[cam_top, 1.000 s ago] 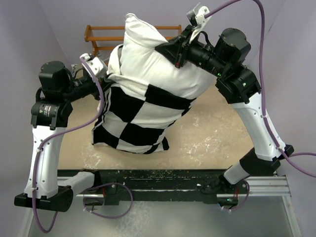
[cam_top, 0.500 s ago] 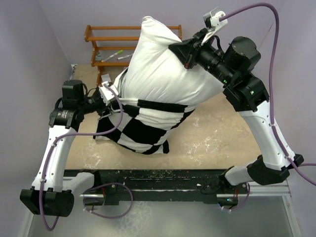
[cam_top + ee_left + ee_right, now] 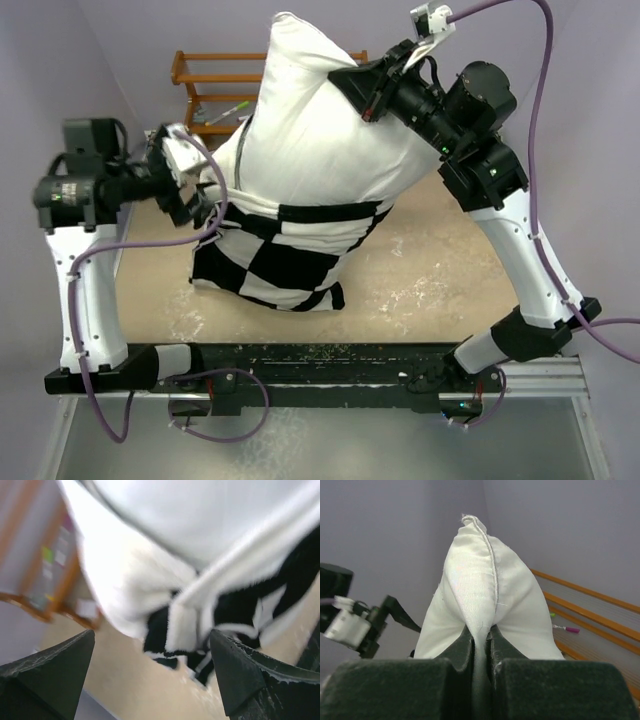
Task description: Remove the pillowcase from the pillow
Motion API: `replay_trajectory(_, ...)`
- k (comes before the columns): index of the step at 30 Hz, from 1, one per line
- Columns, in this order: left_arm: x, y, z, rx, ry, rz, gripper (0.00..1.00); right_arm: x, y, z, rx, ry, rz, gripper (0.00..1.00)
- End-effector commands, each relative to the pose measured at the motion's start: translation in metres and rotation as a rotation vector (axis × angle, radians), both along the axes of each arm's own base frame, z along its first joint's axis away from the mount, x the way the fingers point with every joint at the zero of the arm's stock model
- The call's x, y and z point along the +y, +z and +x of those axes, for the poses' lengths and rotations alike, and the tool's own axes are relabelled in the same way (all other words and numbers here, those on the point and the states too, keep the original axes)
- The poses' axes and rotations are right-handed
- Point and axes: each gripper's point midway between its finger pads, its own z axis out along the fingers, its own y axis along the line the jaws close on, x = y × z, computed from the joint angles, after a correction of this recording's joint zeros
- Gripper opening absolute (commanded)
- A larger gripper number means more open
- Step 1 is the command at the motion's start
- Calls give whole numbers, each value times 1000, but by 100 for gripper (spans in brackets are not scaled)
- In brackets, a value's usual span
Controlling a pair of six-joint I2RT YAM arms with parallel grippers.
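The right tool (image 3: 481,630) is clenched on a fold of the white pillow (image 3: 310,130), holding it upright above the counter (image 3: 440,270) with one pointed corner uppermost. The checkered pillowcase (image 3: 280,262) covers only the pillow's lower part, its bottom bunched on the counter. The left tool (image 3: 152,635) is released, its fingers spread wide with nothing between them, just beside the pillowcase's upper left edge. A wooden rack (image 3: 195,75) stands behind.
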Motion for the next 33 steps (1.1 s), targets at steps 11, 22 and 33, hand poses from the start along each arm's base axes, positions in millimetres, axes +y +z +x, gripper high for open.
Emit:
replay_trajectory(11, -58, 215, 3, -205, -76, -588, 99, 49, 85, -72, -285, 203, 154, 0)
replay_trajectory(22, -65, 216, 26, -83, -62, -728, 99, 94, 60, -97, -276, 380, 85, 0)
replay_trajectory(33, -128, 188, -1, 186, -293, -784, 6, 122, 36, -77, -147, 335, 32, 24)
